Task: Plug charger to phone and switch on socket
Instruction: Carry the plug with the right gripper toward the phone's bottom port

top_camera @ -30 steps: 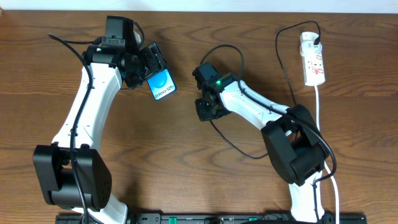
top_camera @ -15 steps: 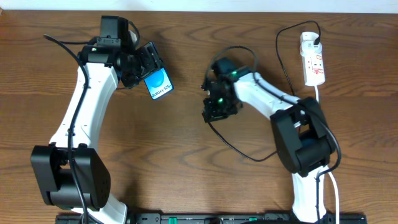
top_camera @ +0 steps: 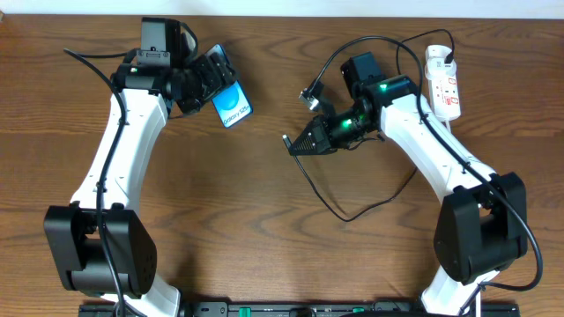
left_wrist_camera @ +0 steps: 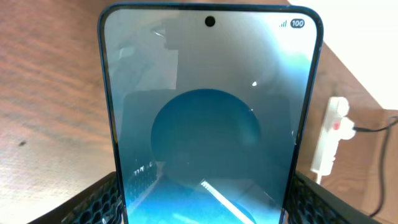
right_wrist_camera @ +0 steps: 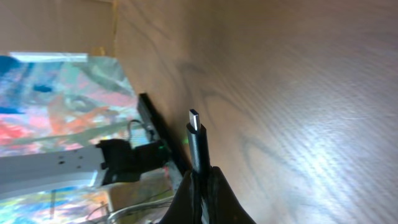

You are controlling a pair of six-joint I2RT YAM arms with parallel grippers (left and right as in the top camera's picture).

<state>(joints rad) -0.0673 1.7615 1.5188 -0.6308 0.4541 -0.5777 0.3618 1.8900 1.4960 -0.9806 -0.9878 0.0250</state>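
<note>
Swinging up from the middle of the frame, the right arm point(top_camera: 414, 132) is now reaching across the upper centre with its wrist pointing left. The left arm point(top_camera: 115, 150) is carrying the phone point(top_camera: 231, 104) slightly nearer the top edge. The left jaws are clamping the phone across its long edges, standing as wide as its body, with the screen raised off the worktop point(top_camera: 264, 255). The right jaws are pinching fully shut on the charger point(top_camera: 342, 214) just behind its connector tip point(right_wrist_camera: 194, 119), which is sticking out bare in the wrist view. Its slack is trailing in a loose loop through the lower centre and climbing back to the socket point(top_camera: 443, 88) at the upper right, where the black plug point(top_camera: 449, 59) is apparently already sitting in the strip.

Phone and tip are sitting well apart, so mating is not yet beginning. I am judging the cable to be light and limp, liable to tug sideways, with only the stiff collar behind the tip offering a sound hold. The phone is looking slim, glassy and slippery, so it is best gripped by its edges. The red switches point(top_camera: 448, 91) are looking small, so they are probably needing a precise press.
</note>
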